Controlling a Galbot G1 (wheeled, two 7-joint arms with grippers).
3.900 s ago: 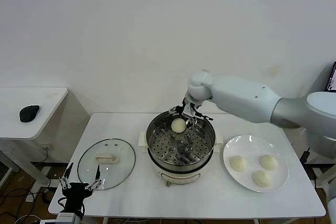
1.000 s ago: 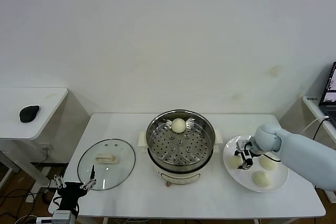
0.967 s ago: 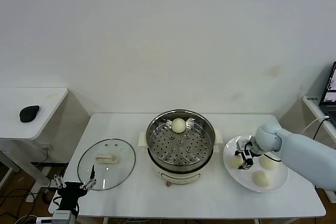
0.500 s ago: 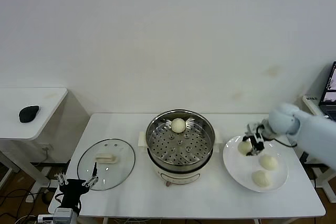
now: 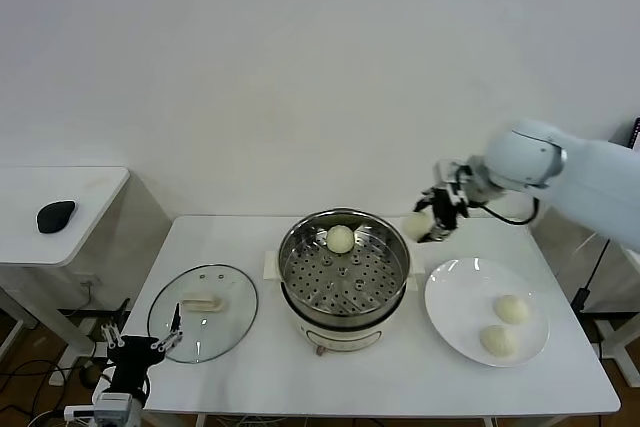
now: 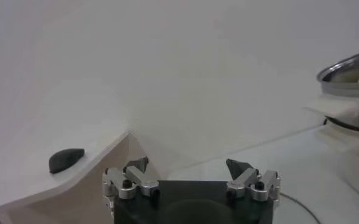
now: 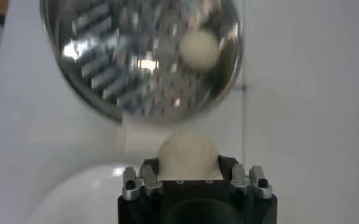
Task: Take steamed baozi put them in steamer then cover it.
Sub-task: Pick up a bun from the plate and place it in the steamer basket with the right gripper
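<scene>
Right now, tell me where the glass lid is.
In the head view the glass lid lies flat on the table, left of the steamer, just beyond the parked left end effector.

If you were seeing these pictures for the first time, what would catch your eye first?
The right gripper holds a white bun in the air just right of the shiny steamer, where one bun already sits. Two more buns wait on the white plate at right, and the glass lid lies at left.
</scene>
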